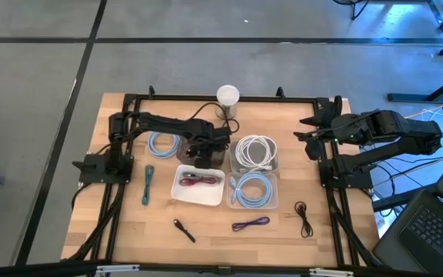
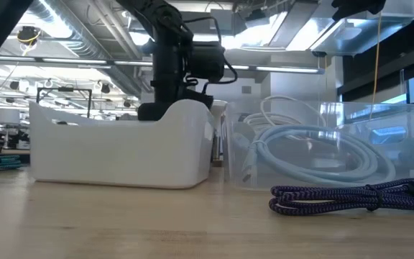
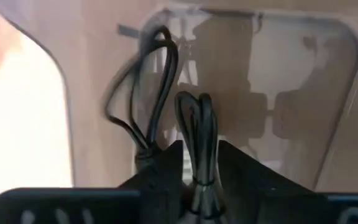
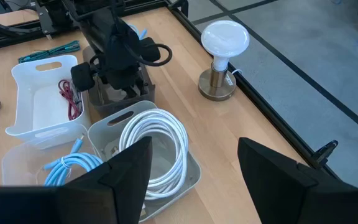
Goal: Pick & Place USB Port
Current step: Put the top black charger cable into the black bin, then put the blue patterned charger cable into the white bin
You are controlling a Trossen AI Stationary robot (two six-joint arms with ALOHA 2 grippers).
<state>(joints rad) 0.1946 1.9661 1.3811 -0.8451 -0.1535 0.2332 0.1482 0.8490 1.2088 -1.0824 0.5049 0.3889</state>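
Observation:
My left gripper [image 3: 201, 186] points down into a clear bin [image 1: 223, 158] at the table's middle, between the blue coil [image 1: 162, 144] and the white-cable bin [image 1: 256, 152]. A black USB cable bundle [image 3: 197, 124] is above the bin's floor and runs back between the slightly parted fingers. One loop of it [image 3: 148, 93] spreads out to the side. In the low view the white tray [image 2: 121, 144] hides the fingertips. My right gripper [image 4: 194, 168] waits open, raised near the table's right edge, with nothing between its fingers. My left gripper has the bundle's tied end [image 3: 199, 180] between its two fingers, which come from above and point down. The cable fills most of the gap, and I cannot tell whether the fingers touch it. One loop reaches out over the bin's side wall.
A white tray holds a red cable [image 1: 198, 181] and a clear bin holds a blue cable [image 1: 252, 190]. Loose on the table lie a teal cable [image 1: 148, 185], a black one [image 1: 183, 229], a purple one [image 1: 251, 224] and another black one [image 1: 304, 218]. A lamp [image 1: 228, 98] stands at the far edge.

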